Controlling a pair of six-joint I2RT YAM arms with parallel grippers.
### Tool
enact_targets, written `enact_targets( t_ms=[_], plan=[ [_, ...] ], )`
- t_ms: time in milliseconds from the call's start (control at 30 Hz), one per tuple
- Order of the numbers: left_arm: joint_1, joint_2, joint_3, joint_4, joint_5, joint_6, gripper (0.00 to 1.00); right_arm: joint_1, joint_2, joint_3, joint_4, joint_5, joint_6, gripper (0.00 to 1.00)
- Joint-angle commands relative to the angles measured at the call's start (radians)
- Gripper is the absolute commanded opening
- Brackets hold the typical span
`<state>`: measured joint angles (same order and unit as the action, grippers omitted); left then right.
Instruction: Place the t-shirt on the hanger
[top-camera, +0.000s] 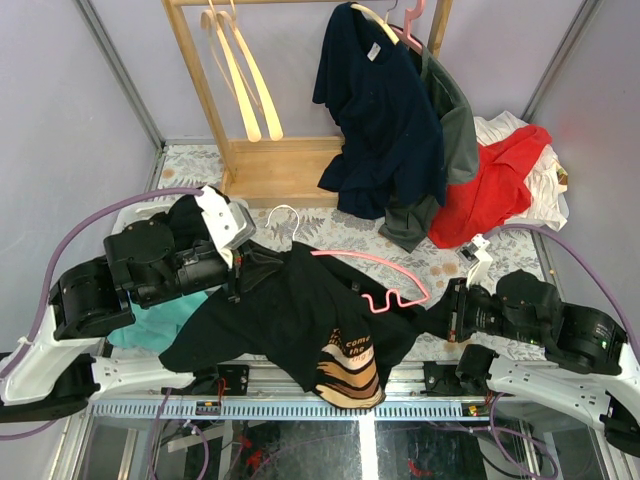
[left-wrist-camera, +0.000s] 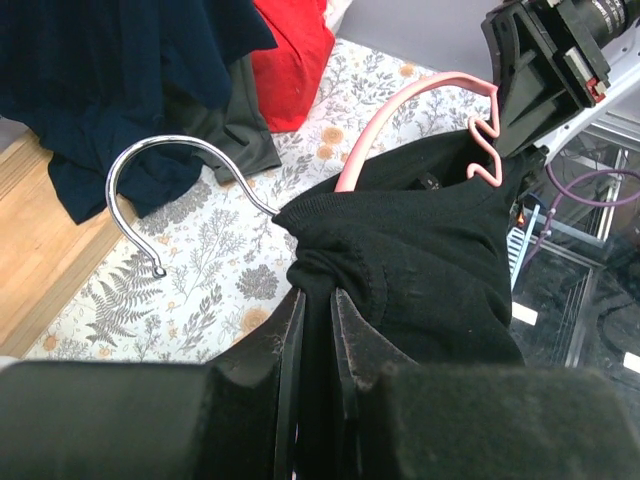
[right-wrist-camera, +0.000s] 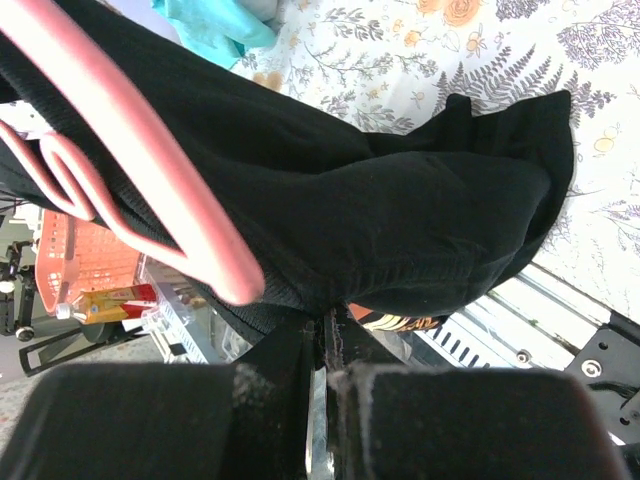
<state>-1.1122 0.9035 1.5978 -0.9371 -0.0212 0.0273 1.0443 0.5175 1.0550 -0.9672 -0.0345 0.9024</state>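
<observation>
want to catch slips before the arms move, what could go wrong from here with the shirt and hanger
1. One pink arm of the hanger lies bare on top of the t-shirt; pulling may slide fabric off it rather than over it.
2. The printed hem hangs past the near edge of the table, and only the left claw and right claw pinch fabric; a slip could drag it down.

Only legible text is the tan lettering in the graphic print (top-camera: 352, 368) on the t-shirt (top-camera: 295, 305), top view. Reads roughly "come" over "the"; the rest is lost in folds, so low confidence. Neck label (top-camera: 376, 52) on the navy t-shirt (top-camera: 380, 120): too small to read. Label on the bottle (right-wrist-camera: 100, 300), right wrist view: blurred, unreadable.
</observation>
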Motion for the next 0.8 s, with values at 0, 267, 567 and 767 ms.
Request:
enact_targets(
  t_ms=[0, 267, 567, 767],
  plan=[
    [0.007, -0.05, -0.034, 0.239, -0.109, -0.005, 0.0, -0.004, -0.02, -0.003, -0.047, -0.003, 0.012, 0.0],
    [0.007, -0.075, -0.102, 0.318, -0.126, 0.01, 0.0, -0.004, -0.014, -0.018, 0.006, -0.051, 0.016, 0.0],
    [0.007, -0.108, -0.179, 0.412, -0.165, 0.051, 0.0, -0.004, -0.009, -0.019, 0.052, -0.116, 0.013, 0.0],
    [0.008, -0.105, -0.224, 0.447, -0.18, 0.085, 0.0, -0.004, -0.017, -0.021, 0.087, -0.148, 0.022, 0.0]
  ],
)
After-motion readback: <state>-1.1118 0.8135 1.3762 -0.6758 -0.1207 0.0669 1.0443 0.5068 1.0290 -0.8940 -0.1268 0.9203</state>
